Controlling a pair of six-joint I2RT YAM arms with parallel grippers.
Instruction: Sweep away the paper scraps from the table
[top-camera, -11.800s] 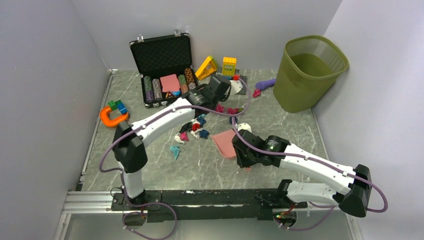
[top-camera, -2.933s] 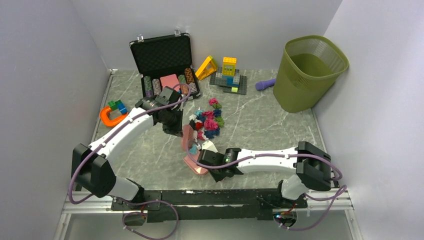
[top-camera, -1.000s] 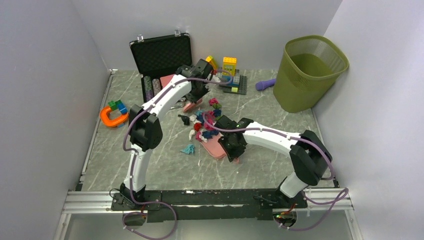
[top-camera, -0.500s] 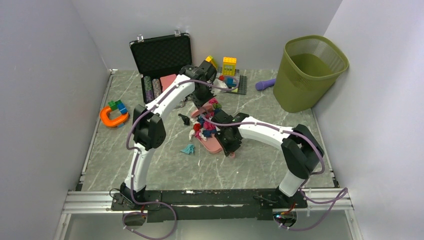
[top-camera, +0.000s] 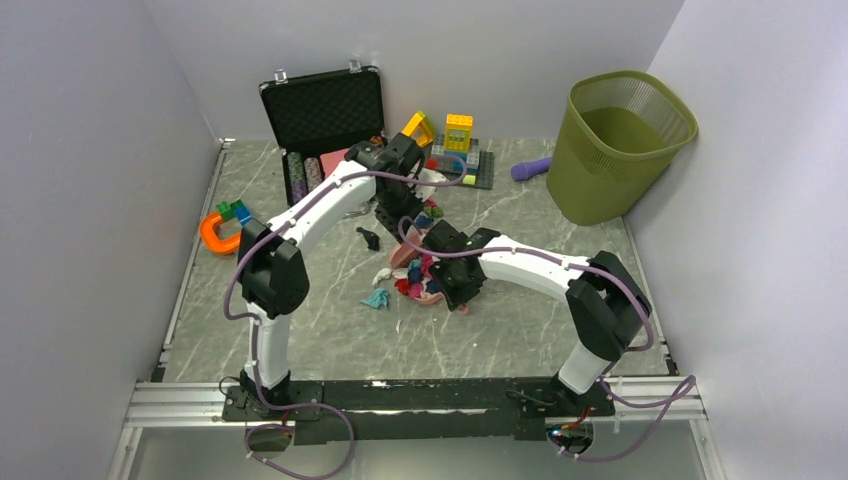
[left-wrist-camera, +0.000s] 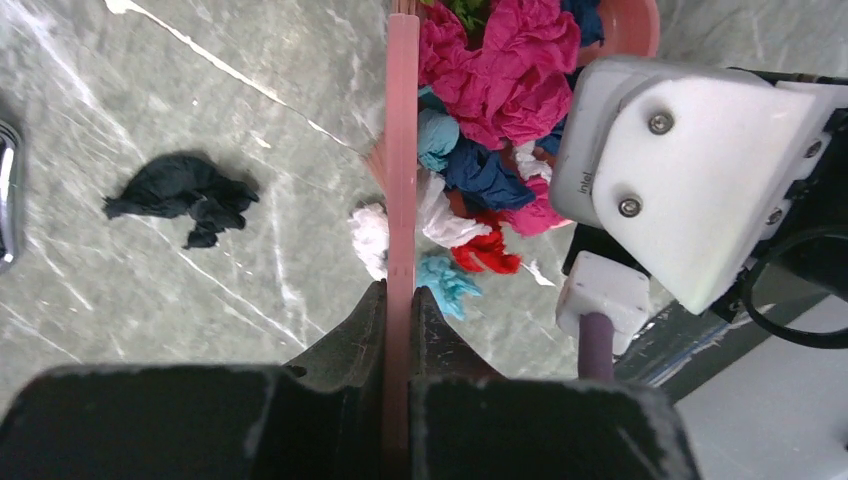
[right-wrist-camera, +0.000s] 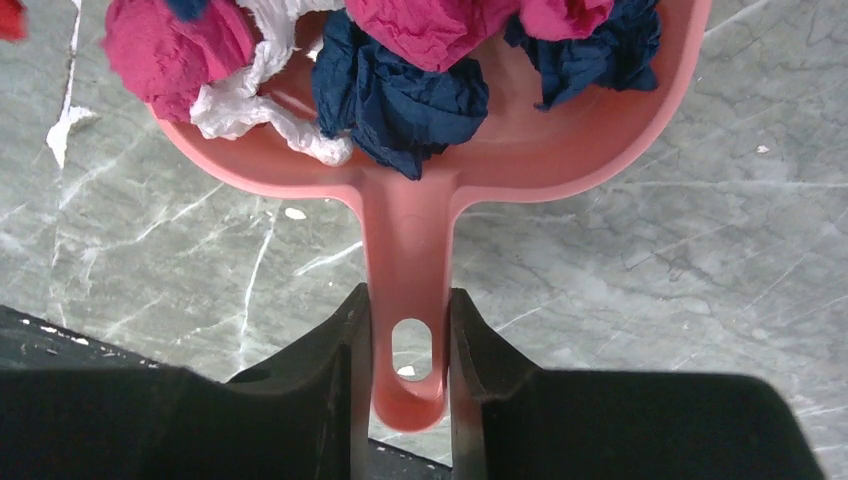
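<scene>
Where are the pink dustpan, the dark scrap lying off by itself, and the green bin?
pink dustpan (right-wrist-camera: 405, 235): right wrist view, on the bare neck of its handle.
dark scrap (left-wrist-camera: 178, 192): left wrist view, on the middle of the wad.
green bin (top-camera: 592, 185): top external view, on its outer wall.

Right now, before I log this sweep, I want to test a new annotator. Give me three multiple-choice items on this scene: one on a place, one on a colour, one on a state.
1. Where does the lone dark paper scrap lie?
A. in the dustpan
B. on the table, left of the brush
C. on top of the brush

2. What colour is the dustpan?
A. green
B. pink
C. white

3. The right gripper is:
A. open
B. shut on a scrap
C. shut on the dustpan

Key:
1. B, the left wrist view shows it alone on the marble.
2. B, the pan is plainly pink in the right wrist view.
3. C, its fingers press the pan's handle from both sides.
</scene>
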